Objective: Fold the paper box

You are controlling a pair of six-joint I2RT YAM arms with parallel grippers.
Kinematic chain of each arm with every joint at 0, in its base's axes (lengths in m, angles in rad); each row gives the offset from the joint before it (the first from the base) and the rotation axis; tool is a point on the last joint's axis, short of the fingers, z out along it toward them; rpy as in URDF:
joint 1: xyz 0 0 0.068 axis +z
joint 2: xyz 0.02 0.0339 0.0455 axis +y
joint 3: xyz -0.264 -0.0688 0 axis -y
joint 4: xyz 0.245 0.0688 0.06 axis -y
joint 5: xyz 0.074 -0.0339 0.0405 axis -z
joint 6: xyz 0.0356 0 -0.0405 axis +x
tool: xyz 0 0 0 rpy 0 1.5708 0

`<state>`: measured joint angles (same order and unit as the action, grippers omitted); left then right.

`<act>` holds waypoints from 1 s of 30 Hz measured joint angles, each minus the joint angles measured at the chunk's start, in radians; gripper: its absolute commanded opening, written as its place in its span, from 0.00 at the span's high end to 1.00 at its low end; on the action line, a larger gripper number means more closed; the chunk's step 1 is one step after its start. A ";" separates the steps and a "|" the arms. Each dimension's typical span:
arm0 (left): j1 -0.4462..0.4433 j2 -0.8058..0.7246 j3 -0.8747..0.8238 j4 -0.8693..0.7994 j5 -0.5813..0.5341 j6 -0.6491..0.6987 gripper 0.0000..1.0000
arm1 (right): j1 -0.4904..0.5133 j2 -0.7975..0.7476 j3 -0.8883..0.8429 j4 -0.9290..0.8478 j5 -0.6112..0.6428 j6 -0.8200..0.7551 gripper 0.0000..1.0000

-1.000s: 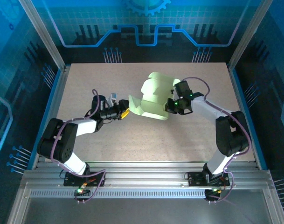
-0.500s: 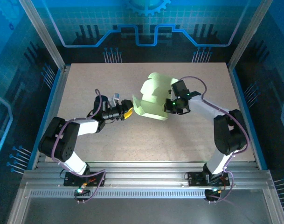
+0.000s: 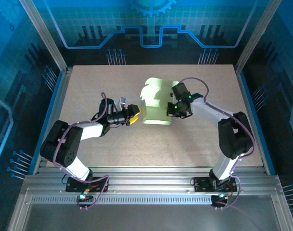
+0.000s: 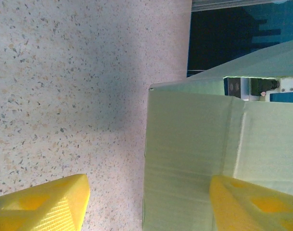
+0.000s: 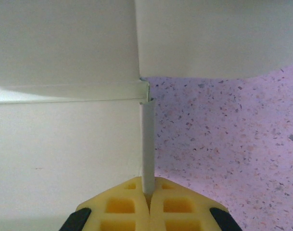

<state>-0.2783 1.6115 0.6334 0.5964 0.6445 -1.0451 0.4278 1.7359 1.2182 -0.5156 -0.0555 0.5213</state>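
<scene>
My right gripper (image 5: pixel 148 195) is pinched tight on a thin card edge of the pale green paper box (image 3: pixel 156 102), standing part-folded mid-table between my arms, and my left gripper (image 4: pixel 146 202) gapes wide at its side, one jaw over card, the other over speckled tabletop (image 3: pixel 112 144).

One paper box (image 3: pixel 156 102) (pale green, mid-frame in the overhead view); two grippers, left gripper (image 3: pixel 136 114) and right gripper (image 3: pixel 170 111); one table (image 3: pixel 88 82)
</scene>
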 measured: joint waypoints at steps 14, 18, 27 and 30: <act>-0.006 0.004 0.000 -0.024 0.000 0.000 0.19 | 0.052 0.039 0.060 -0.052 0.090 -0.025 1.00; -0.007 0.004 0.000 -0.020 0.000 -0.005 0.13 | 0.057 0.045 0.065 -0.061 0.105 -0.026 1.00; -0.008 0.013 0.001 -0.006 0.000 -0.006 0.30 | 0.074 0.049 0.068 -0.075 0.133 -0.037 1.00; -0.013 0.029 0.001 -0.002 -0.001 -0.018 0.38 | 0.079 0.049 0.079 -0.086 0.142 -0.044 1.00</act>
<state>-0.2916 1.6409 0.6342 0.5949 0.6437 -1.0634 0.5072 1.7847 1.2972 -0.6014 0.0864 0.4770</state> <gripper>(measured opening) 0.652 0.052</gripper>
